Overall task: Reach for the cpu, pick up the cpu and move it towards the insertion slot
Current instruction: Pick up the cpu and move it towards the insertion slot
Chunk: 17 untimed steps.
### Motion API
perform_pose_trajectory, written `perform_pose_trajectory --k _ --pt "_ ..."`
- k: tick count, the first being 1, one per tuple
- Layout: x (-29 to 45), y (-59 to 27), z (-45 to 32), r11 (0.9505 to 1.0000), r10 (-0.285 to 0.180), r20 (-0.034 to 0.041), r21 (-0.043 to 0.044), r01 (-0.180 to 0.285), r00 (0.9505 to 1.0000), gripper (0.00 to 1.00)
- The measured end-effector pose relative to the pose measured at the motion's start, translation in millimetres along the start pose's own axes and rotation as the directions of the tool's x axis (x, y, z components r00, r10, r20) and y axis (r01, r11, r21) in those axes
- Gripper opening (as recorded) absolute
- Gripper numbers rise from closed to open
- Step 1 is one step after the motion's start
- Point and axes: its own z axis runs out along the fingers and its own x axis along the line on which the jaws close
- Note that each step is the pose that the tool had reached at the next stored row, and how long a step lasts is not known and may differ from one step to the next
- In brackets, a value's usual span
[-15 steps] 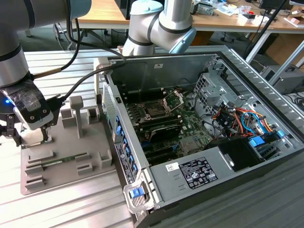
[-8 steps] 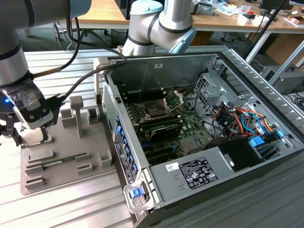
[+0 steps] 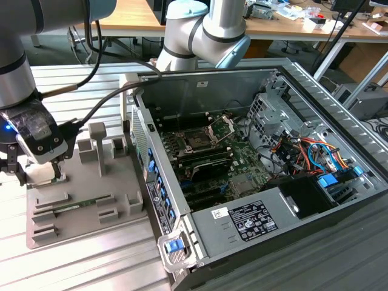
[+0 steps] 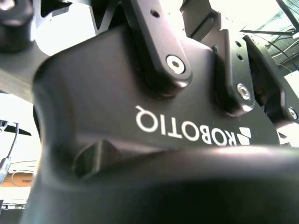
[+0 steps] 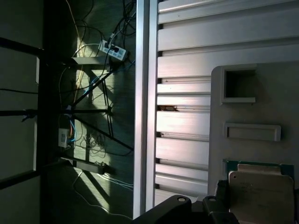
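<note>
A ribbed metal tabletop (image 3: 60,267) is seen, desks (image 3: 127,15) behind; the cpu (image 5: 259,196) is laid just by the half-open hand (image 3: 36,177).

White lettering (image 4: 187,129) is running across the black housing (image 4: 93,88) of the gripper (image 3: 56,173) itself in the second wrist view. It is standing upside down there, a maker's mark with a small emblem beside it. Well apart from the gripper, toward the exterior view's right, a dark printed label (image 3: 255,220) is lying on a grey metal box (image 3: 209,241) inside the open computer case (image 3: 200,91). A small white sticker (image 3: 219,213) is sitting just beside it, on the side nearer the gripper. The print on both is showing too small to make out.
</note>
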Motion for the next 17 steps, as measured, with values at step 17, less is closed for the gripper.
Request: perform_pose_trajectory --k 17 --pt "0.1 -0.2 -5.4 1.0 0.0 0.0 0.0 0.0 1.0 0.55"
